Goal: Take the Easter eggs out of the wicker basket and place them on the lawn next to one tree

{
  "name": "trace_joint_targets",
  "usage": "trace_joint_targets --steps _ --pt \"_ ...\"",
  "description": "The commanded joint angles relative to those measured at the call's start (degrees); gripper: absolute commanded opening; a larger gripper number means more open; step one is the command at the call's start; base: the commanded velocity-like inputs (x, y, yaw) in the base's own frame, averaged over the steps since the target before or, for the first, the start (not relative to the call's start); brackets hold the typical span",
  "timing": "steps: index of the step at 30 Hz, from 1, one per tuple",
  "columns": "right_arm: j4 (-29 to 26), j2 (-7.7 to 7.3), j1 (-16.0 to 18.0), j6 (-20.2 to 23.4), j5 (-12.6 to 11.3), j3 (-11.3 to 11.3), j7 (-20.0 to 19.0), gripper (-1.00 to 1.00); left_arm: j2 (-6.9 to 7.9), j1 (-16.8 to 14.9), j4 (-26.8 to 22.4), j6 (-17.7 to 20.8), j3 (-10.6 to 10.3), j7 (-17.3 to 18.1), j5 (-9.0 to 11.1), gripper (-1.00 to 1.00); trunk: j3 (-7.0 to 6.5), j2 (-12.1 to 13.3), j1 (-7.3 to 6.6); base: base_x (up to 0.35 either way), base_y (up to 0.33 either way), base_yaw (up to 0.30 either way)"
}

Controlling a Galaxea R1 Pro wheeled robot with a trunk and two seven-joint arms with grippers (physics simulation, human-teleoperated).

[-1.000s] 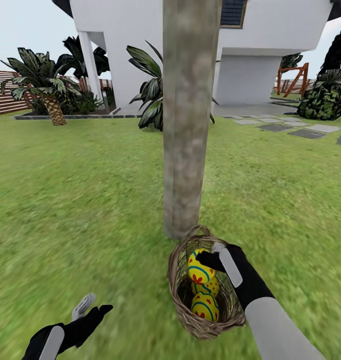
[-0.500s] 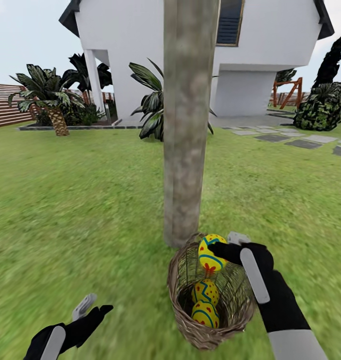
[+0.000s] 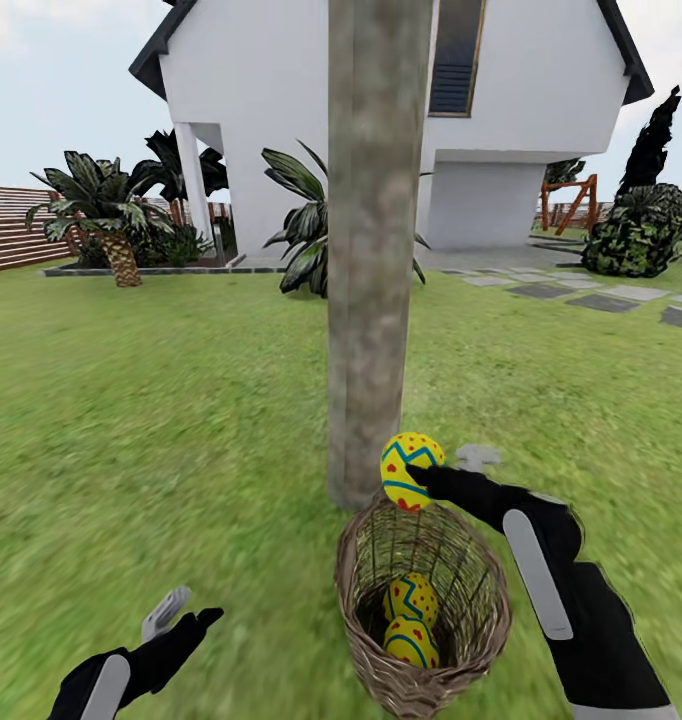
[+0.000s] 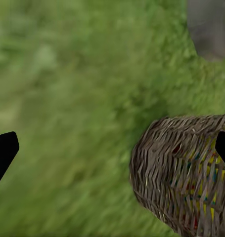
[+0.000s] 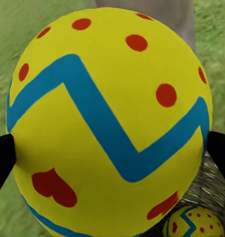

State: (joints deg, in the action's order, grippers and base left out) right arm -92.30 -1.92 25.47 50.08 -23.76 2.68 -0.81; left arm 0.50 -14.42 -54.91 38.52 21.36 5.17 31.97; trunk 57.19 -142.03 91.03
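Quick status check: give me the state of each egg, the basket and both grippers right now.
Held egg: lifted above the basket, gripped.
Two other eggs: inside the basket.
Wicker basket: on the lawn by the tree.
Right gripper: shut on the held egg.
Left gripper: open, empty.

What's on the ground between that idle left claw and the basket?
Nothing but bare lawn: in the head view, only grass separates the left gripper from the wicker basket.

one yellow zigzag egg [image 3: 411,470] held above the wicker basket [image 3: 421,600] beside the tree [image 3: 371,250]; two eggs [image 3: 412,620] inside.
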Motion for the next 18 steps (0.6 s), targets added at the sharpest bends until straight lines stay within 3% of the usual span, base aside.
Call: trace_joint_targets --steps 1,5,10,12,15,18 --pt "-0.06 -0.06 -0.14 -0.25 0.92 0.92 -0.39 -1.0 -0.04 0.11 -0.03 0.27 0.17 0.3 -0.04 1.0 0.05 -0.02 -0.01 0.0 0.0 0.0" --pt "0.02 -0.03 -0.39 -1.03 2.07 2.6 -0.62 -1.0 0.21 0.48 1.46 -0.42 0.17 0.64 -0.08 1.0 0.05 -0.02 -0.01 0.0 0.02 0.0" --pt "0.09 0.02 -0.42 -1.12 2.27 4.22 -0.5 -1.0 0.5 0.52 2.38 -0.84 0.17 2.67 -0.14 1.0 0.05 -0.02 -0.01 0.041 0.254 0.0" --pt "0.34 0.08 -0.42 -1.13 3.26 5.71 -0.39 -1.0 0.48 0.53 2.53 -0.88 0.17 2.94 -0.15 1.0 0.05 -0.02 -0.01 0.099 0.311 0.0" --pt "0.56 0.36 -0.42 -1.07 6.49 6.3 -0.4 -1.0 0.47 0.53 2.6 -0.89 0.19 3.06 -0.15 1.0 0.05 -0.02 -0.01 0.114 0.319 0.0" --pt "0.82 0.52 -0.42 -1.0 7.52 6.5 -0.4 -1.0 0.42 0.53 2.61 -0.9 0.18 3.08 -0.15 1.0 0.05 -0.02 -0.01 0.12 0.321 0.0"
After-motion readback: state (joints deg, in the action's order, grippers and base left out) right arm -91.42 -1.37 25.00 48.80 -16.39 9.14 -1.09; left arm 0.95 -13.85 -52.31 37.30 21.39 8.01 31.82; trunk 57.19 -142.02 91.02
